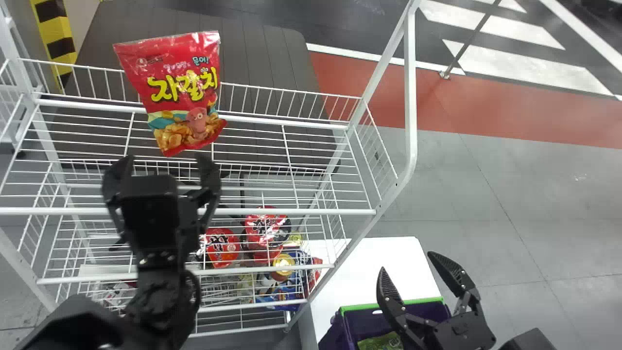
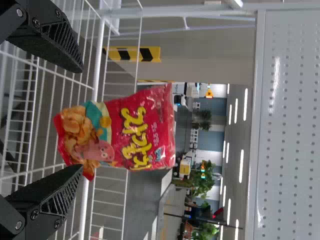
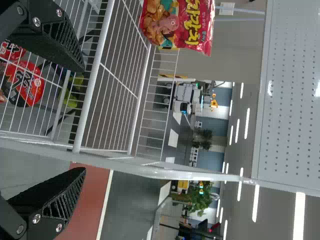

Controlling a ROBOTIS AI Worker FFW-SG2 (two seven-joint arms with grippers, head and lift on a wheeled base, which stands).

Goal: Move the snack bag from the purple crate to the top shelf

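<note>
Upright on the white wire top shelf [image 1: 311, 121] stands the red snack bag [image 1: 182, 92], printed front toward me. Just short of it is my left gripper [image 1: 166, 163], its two fingers spread apart. In the left wrist view, the snack bag [image 2: 125, 130] is beyond the left gripper [image 2: 81, 119], and neither finger is closed on it. My right gripper [image 1: 407, 265] is open over the purple crate [image 1: 335, 330] at the lower right. The right wrist view has the right gripper [image 3: 83, 119] with an empty gap and the snack bag [image 3: 182, 25] farther off on the shelf.
Lower rack levels hold red packages [image 1: 267, 228] and other snacks. The rack's white right post [image 1: 410, 97] stands between the shelf and the floor on the right. A green package [image 1: 381, 341] lies in the crate, beside a white surface [image 1: 379, 267].
</note>
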